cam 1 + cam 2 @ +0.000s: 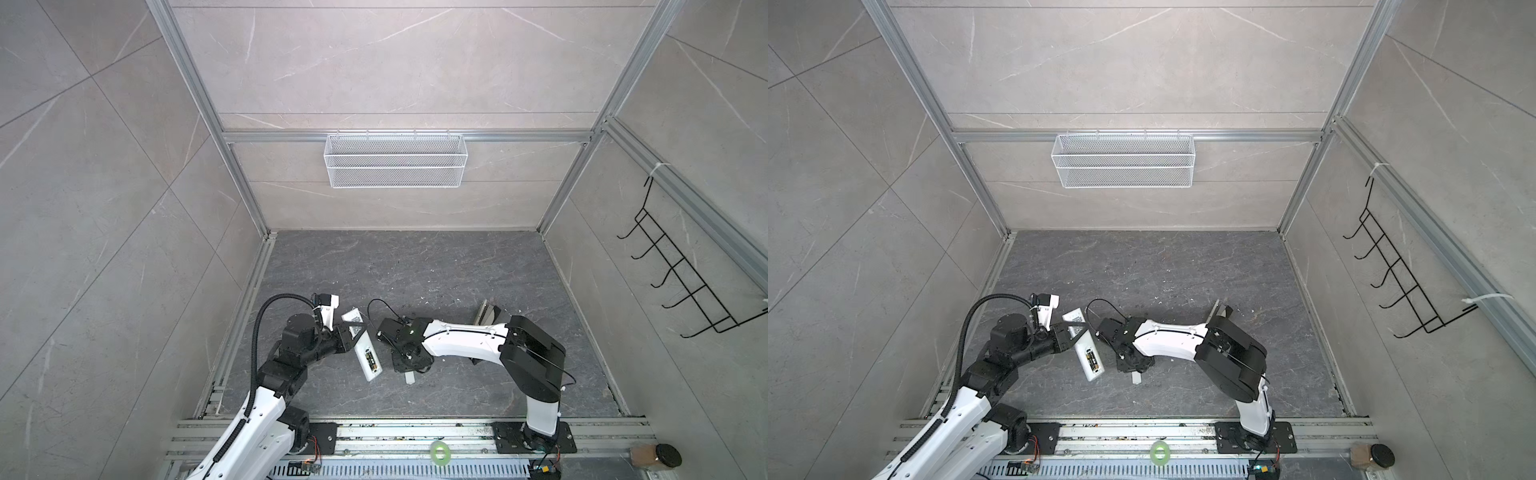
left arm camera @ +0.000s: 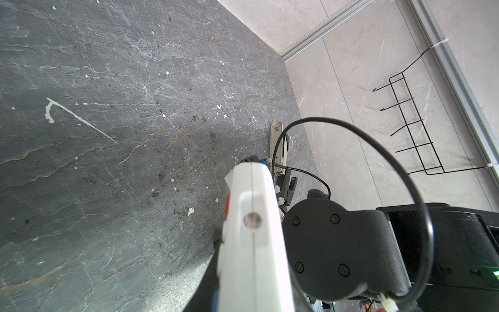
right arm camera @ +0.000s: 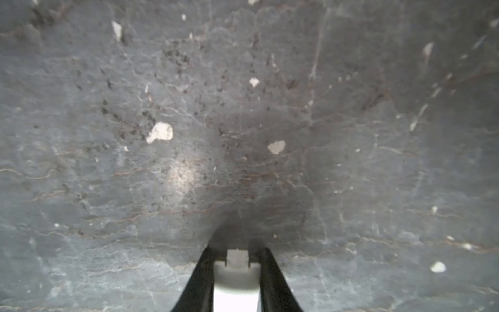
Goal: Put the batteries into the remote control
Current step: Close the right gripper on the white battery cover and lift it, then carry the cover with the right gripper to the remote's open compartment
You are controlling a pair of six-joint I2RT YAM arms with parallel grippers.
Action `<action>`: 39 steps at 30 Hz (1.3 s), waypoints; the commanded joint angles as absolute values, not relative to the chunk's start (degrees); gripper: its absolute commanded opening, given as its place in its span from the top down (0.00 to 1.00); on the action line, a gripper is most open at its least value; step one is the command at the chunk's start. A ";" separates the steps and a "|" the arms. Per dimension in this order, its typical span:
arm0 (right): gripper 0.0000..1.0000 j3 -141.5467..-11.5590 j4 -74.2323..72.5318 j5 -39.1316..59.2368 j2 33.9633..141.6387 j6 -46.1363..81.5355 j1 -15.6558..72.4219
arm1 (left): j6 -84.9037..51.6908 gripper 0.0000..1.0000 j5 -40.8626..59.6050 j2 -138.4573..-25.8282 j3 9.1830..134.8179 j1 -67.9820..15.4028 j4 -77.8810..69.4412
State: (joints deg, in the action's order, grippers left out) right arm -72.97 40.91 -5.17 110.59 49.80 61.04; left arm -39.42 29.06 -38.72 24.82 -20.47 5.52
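Note:
In both top views the remote control is held tilted over the dark tabletop, back up. Its compartment is open, with the dark, gold-ended batteries lying inside. My left gripper is shut on the remote's far half. In the left wrist view the remote fills the space between the jaws. My right gripper points straight down just right of the remote. It is shut on the small white battery cover, whose tab end is at the tabletop.
White crumbs dot the tabletop. A flat pale bar lies behind my right arm. A white mesh basket hangs on the back wall and a black hook rack on the right wall. A green tape roll sits on the front rail.

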 commanded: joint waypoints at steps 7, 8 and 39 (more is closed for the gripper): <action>0.86 -69.53 37.04 -5.89 108.46 46.90 61.21 | -39.09 1.00 30.43 -38.93 25.73 -20.14 2.04; 0.87 -69.20 36.21 -5.97 107.31 46.11 61.38 | -39.13 1.00 30.34 -38.94 25.75 -20.13 2.07; 0.93 -73.30 19.28 -19.36 82.75 26.43 74.64 | -49.38 1.00 32.78 -39.88 27.61 -20.20 -5.36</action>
State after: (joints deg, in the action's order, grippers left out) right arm -72.01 22.63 -17.72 81.06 29.12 74.32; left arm -47.99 30.63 -40.34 24.97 -20.47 -0.64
